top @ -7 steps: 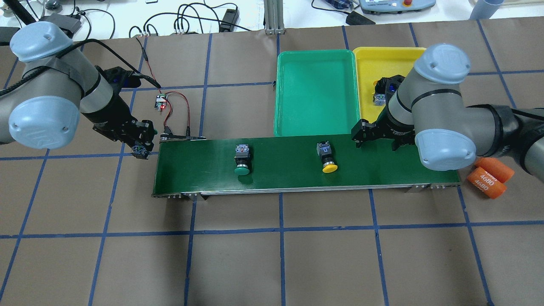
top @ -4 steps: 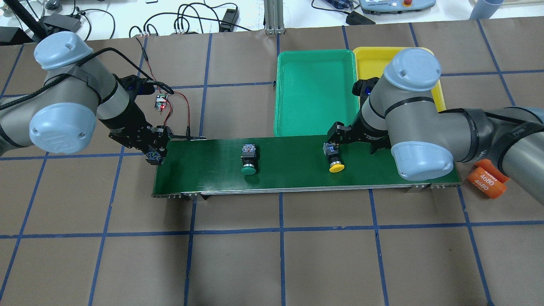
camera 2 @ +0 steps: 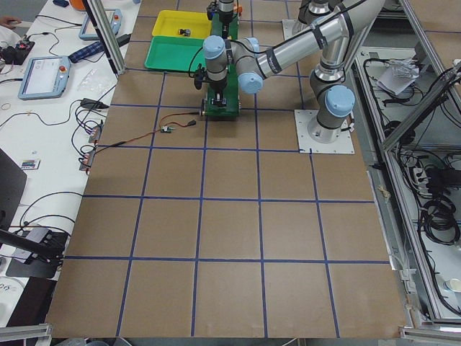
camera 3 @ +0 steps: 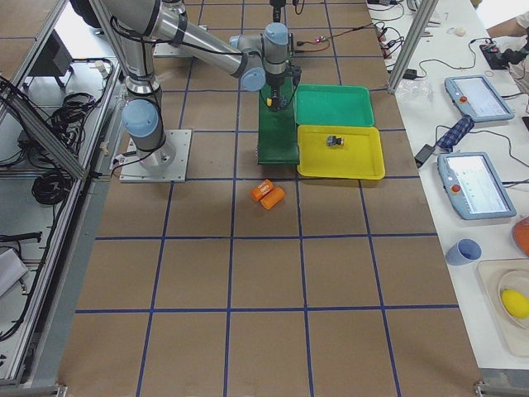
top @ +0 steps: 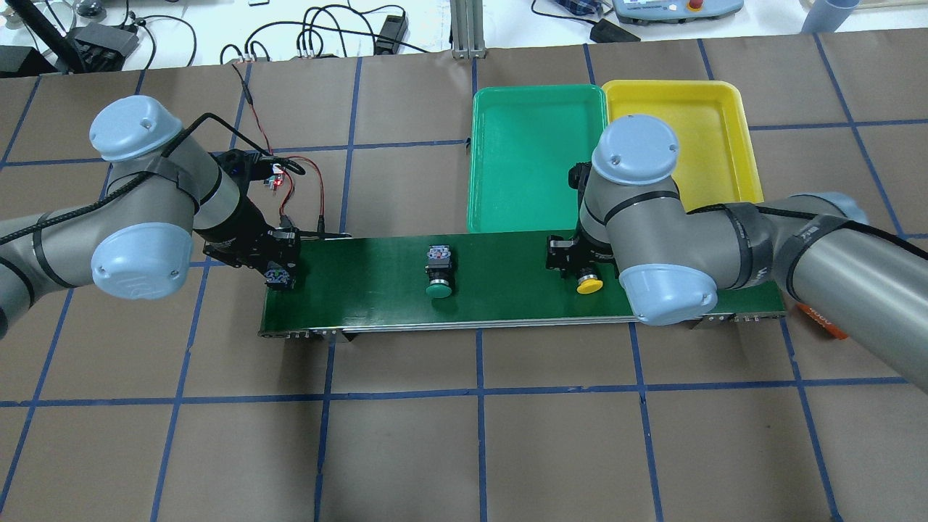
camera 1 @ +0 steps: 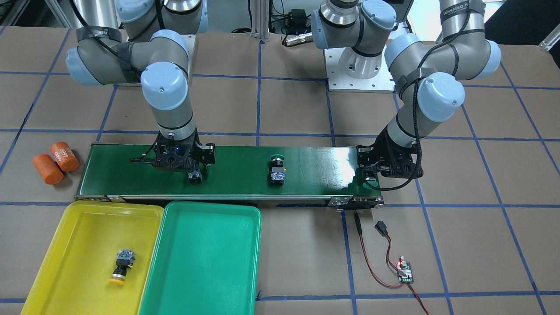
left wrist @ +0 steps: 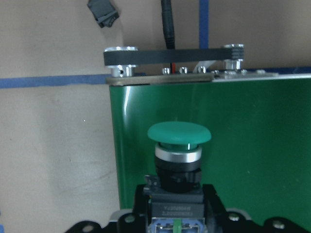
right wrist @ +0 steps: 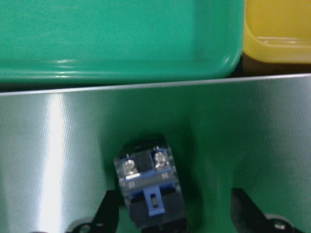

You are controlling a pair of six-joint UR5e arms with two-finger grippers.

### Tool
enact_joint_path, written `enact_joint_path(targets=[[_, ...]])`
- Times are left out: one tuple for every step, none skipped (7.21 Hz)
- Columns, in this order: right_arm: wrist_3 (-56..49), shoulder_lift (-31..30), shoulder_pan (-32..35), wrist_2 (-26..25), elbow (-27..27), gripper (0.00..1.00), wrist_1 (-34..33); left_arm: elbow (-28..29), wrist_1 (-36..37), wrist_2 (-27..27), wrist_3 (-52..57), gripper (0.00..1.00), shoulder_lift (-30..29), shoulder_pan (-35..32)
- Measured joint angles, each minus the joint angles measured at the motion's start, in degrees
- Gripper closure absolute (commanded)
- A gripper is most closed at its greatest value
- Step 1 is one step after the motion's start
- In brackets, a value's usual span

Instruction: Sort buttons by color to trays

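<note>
1. The yellow-capped black push-button (top: pixel 589 284) lies on its side on the long dark-green conveyor belt (top: pixel 507 297), directly under the right claw (right wrist: pixel 176 209). Its long axis runs across the belt. In the overhead view the cap points to the near edge and the grey-blue contact block to the far edge, toward the trays. The right arm is by far the nearer one.
2. The right claw is spread wide, one finger on each side of the button's body along the belt. It grips nothing, and in the wrist view the body sits closer to the left-hand finger.
3. Closing should pinch the narrow body. The carry would then go far and right to the shallow bright yellow plastic tray (top: pixel 714 145), which holds another yellow-capped button (camera 1: pixel 120 266).
4. The left claw (top: pixel 279 271), at the belt's left end, is clamped on a green-capped button (left wrist: pixel 179 141) by its body. Whether that button touches the belt cannot be told.
5. A loose green-capped button (top: pixel 438 275) lies mid-belt, and neither green one is in the shallow green plastic tray (top: pixel 536 159) yet.
</note>
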Motion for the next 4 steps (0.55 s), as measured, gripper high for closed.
enact_joint_path(targets=[[-0.1, 0.7, 0.1, -1.2, -1.4, 0.91, -0.4, -0.3, 1.1, -0.2, 0.1, 0.01, 0.0, 0.0], [-0.1, 0.9, 0.0, -1.7, -3.5, 0.97, 1.5, -0.2, 1.4, -0.4, 0.0, 0.0, 0.1, -0.1], [-0.2, 0.9, -0.1, -2.0, -5.1, 0.97, 3.6, -0.2, 0.6, -0.4, -0.3, 0.0, 0.9, -0.2], [-1.2, 1.0, -0.7, -2.0, -6.2, 0.97, 4.4, -0.1, -1.8, -0.2, -0.5, 0.0, 2.5, -0.4]])
